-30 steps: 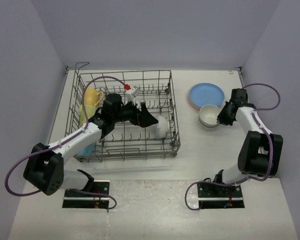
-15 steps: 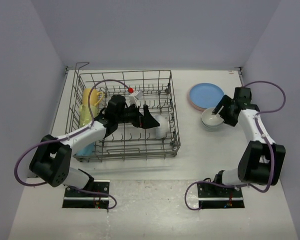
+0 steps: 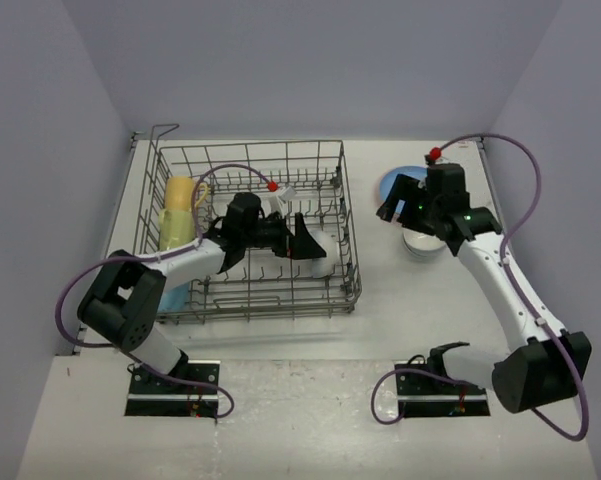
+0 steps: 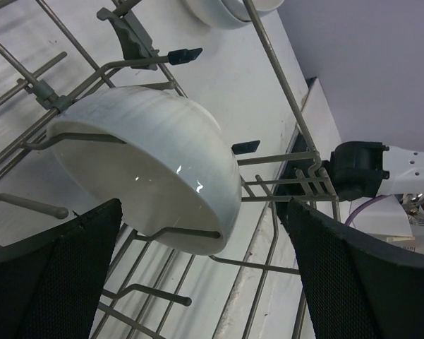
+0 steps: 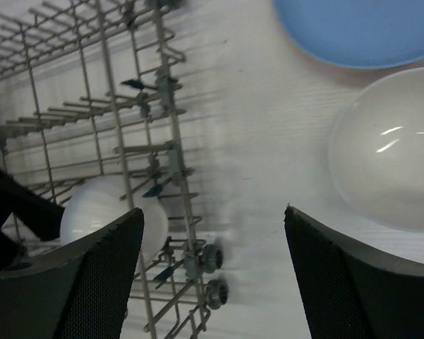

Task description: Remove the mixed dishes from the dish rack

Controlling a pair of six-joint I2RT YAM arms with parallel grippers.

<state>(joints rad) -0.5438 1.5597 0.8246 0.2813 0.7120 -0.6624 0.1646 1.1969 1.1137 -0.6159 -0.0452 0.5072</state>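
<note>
The grey wire dish rack [image 3: 248, 146] stands left of centre. A white bowl [image 3: 322, 260] lies tilted among its tines at the right end, and in the left wrist view that bowl [image 4: 155, 166] is just ahead of my open left gripper [image 4: 204, 282], which touches nothing. In the top view the left gripper [image 3: 302, 245] is inside the rack beside the bowl. A yellow mug [image 3: 181, 206] and a light-blue mug [image 3: 176, 296] sit at the rack's left side. My right gripper [image 3: 400, 205] hangs open and empty above the table, between the rack and a white bowl [image 5: 391, 148] by the blue plate [image 5: 367, 32].
The right-side white bowls [image 3: 420, 246] sit near the blue plate [image 3: 385, 186], partly under the right arm. The rack's right wall [image 5: 180, 212] stands between my right gripper [image 5: 212, 275] and the racked bowl [image 5: 106, 212]. Grey walls close in the table on three sides.
My right gripper opened, let go of the white bowl beside the blue plate, rose and swung left towards the rack. The left gripper edged right, closer to the racked bowl.
</note>
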